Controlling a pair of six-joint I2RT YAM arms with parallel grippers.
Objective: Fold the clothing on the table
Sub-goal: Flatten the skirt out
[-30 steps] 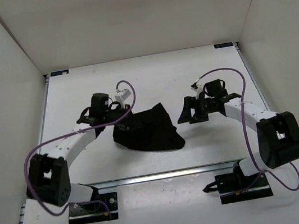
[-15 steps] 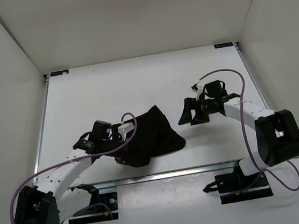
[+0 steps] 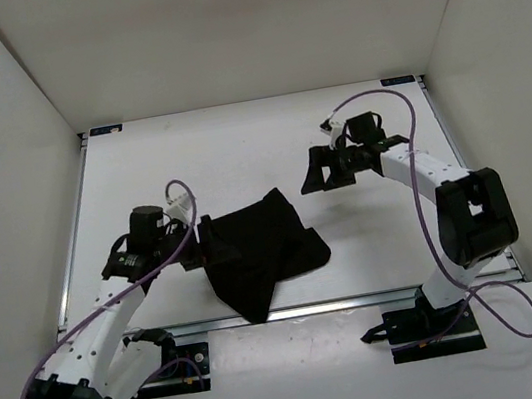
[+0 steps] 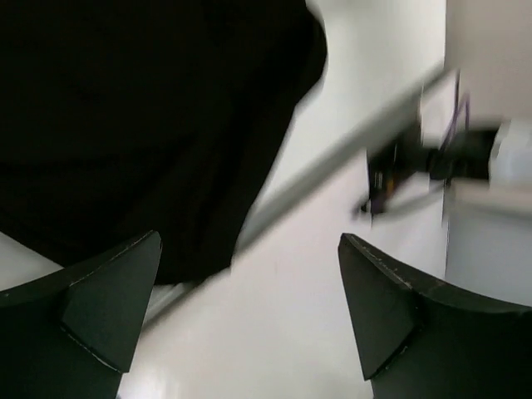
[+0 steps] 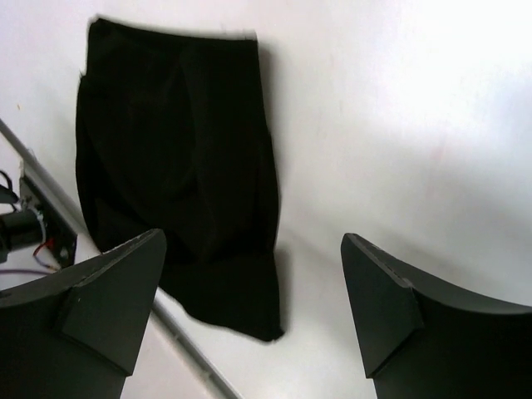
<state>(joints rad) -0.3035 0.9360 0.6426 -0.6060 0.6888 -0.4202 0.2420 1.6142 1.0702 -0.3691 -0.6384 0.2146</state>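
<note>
The black clothing (image 3: 259, 251) lies crumpled on the white table (image 3: 238, 153), and its near corner reaches the front rail. My left gripper (image 3: 200, 242) sits at the clothing's left edge, open. In the left wrist view the left gripper (image 4: 249, 241) has nothing between its fingers, and the clothing (image 4: 150, 125) fills the upper left ahead of them. My right gripper (image 3: 318, 173) hovers open to the upper right of the clothing, apart from it. The right wrist view shows the right gripper (image 5: 253, 239) empty beside the clothing (image 5: 174, 166).
The metal front rail (image 3: 363, 299) runs along the table's near edge, with both arm bases on its near side. White walls close in the left, right and back. Purple cables loop over both arms. The rail (image 5: 183, 349) also shows below the clothing in the right wrist view.
My left gripper has opened and let go of the clothing after dragging it toward the near left. The clothing's corner now lies at the front rail. My right gripper rose toward the back.
</note>
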